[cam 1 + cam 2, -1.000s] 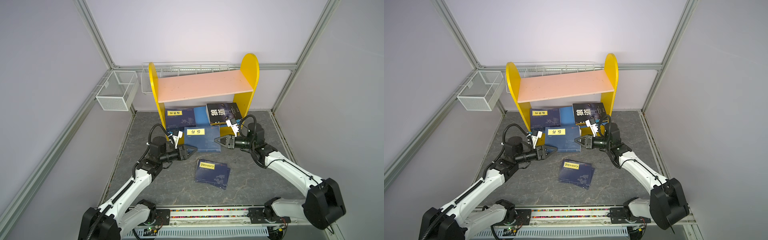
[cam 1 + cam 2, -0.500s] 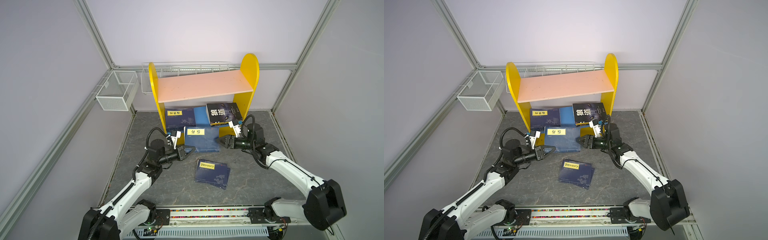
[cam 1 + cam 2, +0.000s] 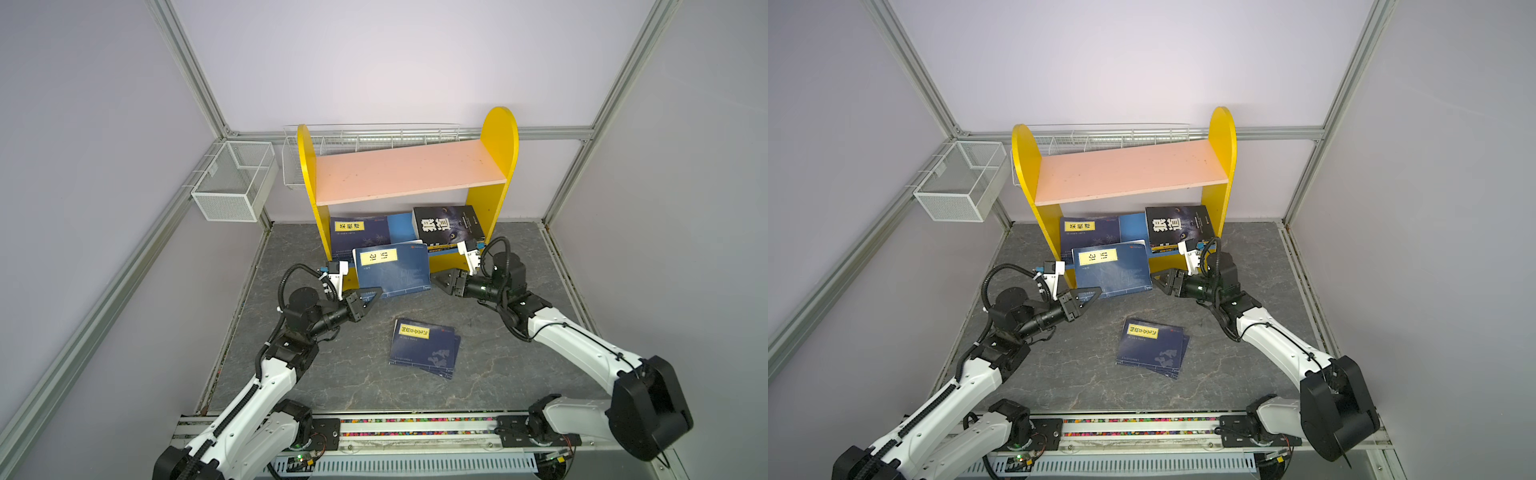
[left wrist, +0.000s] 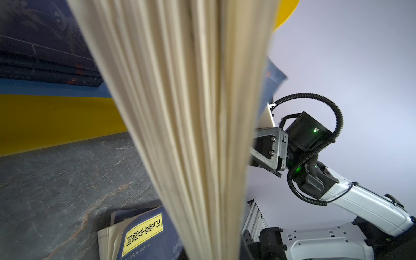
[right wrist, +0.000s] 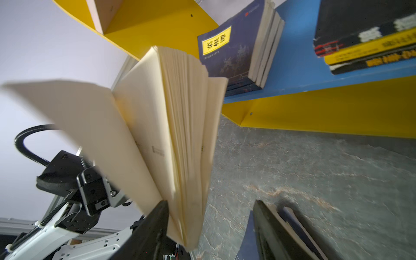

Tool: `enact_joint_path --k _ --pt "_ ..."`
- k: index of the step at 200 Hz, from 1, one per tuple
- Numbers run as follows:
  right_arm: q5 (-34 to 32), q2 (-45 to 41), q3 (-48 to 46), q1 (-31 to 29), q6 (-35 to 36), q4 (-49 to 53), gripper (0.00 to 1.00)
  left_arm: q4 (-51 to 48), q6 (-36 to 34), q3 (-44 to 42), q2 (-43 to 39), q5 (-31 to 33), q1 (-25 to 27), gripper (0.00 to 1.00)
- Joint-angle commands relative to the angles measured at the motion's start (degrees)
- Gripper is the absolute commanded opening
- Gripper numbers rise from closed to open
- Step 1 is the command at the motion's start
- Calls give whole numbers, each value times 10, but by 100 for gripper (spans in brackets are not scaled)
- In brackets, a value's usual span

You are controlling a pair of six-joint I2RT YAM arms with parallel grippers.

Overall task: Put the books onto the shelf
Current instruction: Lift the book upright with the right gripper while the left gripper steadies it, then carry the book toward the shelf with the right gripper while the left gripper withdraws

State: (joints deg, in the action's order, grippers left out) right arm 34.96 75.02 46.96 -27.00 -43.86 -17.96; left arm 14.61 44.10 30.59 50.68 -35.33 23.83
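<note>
A navy book (image 3: 392, 270) (image 3: 1111, 268) with a yellow label hangs tilted in front of the shelf (image 3: 409, 174) (image 3: 1129, 174). My left gripper (image 3: 368, 297) (image 3: 1088, 297) is shut on its lower left corner. Its fanned pages (image 4: 191, 112) hide that gripper's jaws in the left wrist view. My right gripper (image 3: 442, 282) (image 5: 209, 227) stands open at the book's lower right corner, one finger (image 5: 157, 225) against the pages (image 5: 175, 135). On the blue lower board (image 5: 292, 67) lie a navy stack (image 3: 359, 232) (image 5: 236, 51) and a black book (image 3: 446, 226) (image 5: 364, 33). More navy books (image 3: 426, 347) (image 4: 144, 231) lie on the floor.
A white mesh basket (image 3: 232, 187) hangs on the left wall rail. A long wire basket (image 3: 374, 137) runs behind the shelf's pink upper board. The grey stone floor (image 3: 332, 374) ends at the arm rail (image 3: 415, 430) in front.
My left gripper has shut on the book's left corner. My right gripper, shut on its right edge before, has opened and drawn back a little. The book has shifted left and tilted, its right side now higher.
</note>
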Motion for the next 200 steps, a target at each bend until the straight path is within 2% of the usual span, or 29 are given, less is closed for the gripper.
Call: enact_joint_path --k 1,21,48,98,120,141,165,178,200 --pt "15 -1 -16 -11 -38 -72 60 43 8 -2 -1 11 0 0" --pt "-62 -34 -36 3 -29 -44 61 37 9 -5 -7 27 0 0" --pt "-120 -78 -38 7 6 1 66 33 9 -11 -13 37 0 0" --pt "-51 -49 -19 -14 23 -13 67 45 8 -10 -4 19 -1 0" --pt "-48 -17 -10 -28 20 -27 67 60 13 -11 -5 6 -1 0" --pt "-43 8 -12 -30 1 -70 65 74 18 -11 -8 -11 -1 0" --pt "-15 33 -15 -28 -30 -137 56 86 20 -12 -11 -28 -1 0" --pt "8 49 -23 -28 -68 -209 47 89 20 -12 -12 -36 -1 0" --pt "38 87 -36 -27 -158 -362 40 88 20 -12 -12 -41 -1 0"
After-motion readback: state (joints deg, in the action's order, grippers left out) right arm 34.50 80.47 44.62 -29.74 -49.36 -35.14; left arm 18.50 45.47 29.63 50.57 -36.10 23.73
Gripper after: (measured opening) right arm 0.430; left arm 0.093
